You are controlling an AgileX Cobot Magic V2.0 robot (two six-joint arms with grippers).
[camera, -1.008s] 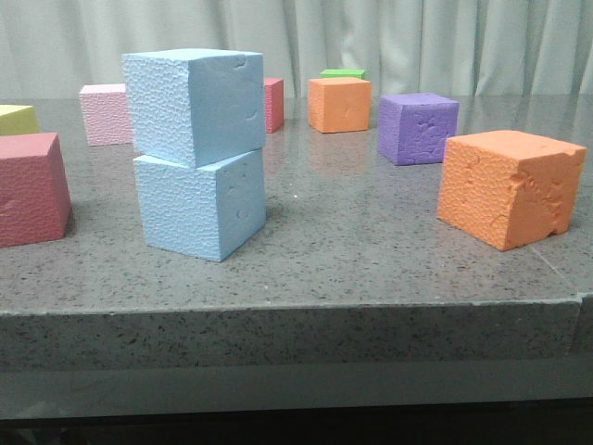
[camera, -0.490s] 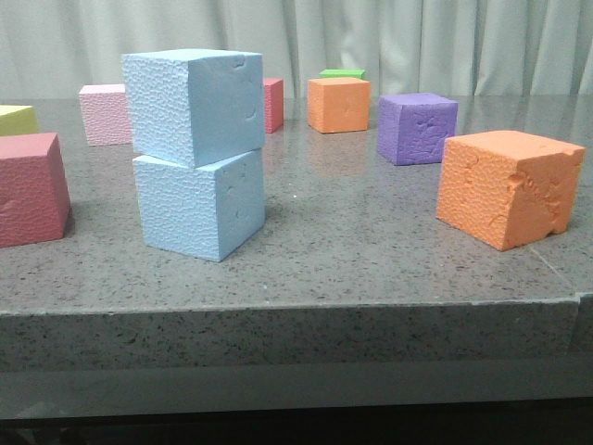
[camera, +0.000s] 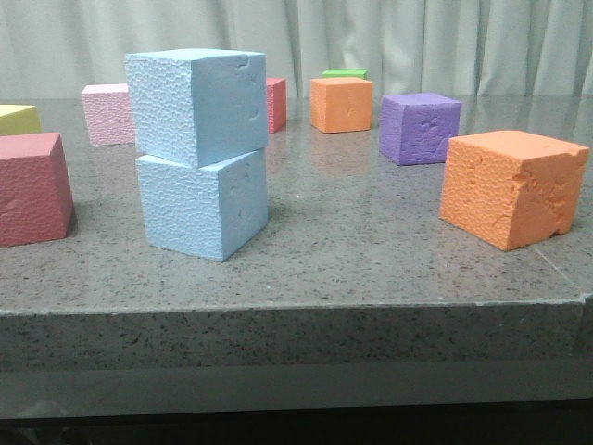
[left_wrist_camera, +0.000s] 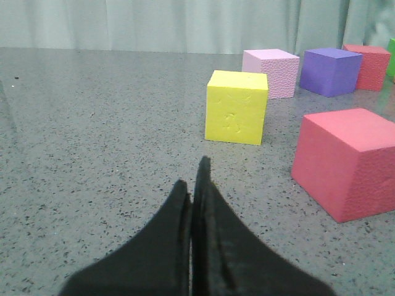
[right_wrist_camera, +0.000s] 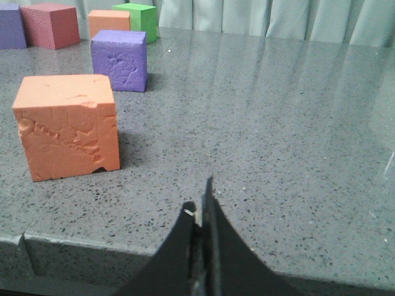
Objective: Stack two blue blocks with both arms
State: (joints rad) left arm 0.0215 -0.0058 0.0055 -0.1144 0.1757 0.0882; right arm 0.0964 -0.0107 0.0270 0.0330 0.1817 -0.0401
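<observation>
Two sky-blue blocks stand as a stack near the table's front left in the front view. The upper blue block (camera: 196,104) rests on the lower blue block (camera: 202,204), turned slightly and overhanging it a little. No arm shows in the front view. In the left wrist view my left gripper (left_wrist_camera: 192,176) is shut with nothing in it, low over bare table short of a yellow cube (left_wrist_camera: 237,106). My right gripper (right_wrist_camera: 200,197) is shut and empty too, near the table's front edge, with the big orange cube (right_wrist_camera: 66,124) beside it. Neither wrist view shows the blue blocks.
A red cube (camera: 31,187) sits left of the stack, a big dented orange cube (camera: 512,186) at the right. Behind stand a pink cube (camera: 108,113), a small orange cube (camera: 341,104), a purple cube (camera: 419,127) and a green one (camera: 344,73). The grey table (camera: 371,250) ends at a front ledge.
The whole front view has shifted a few pixels to the right; the stack and the other cubes keep their places relative to one another.
</observation>
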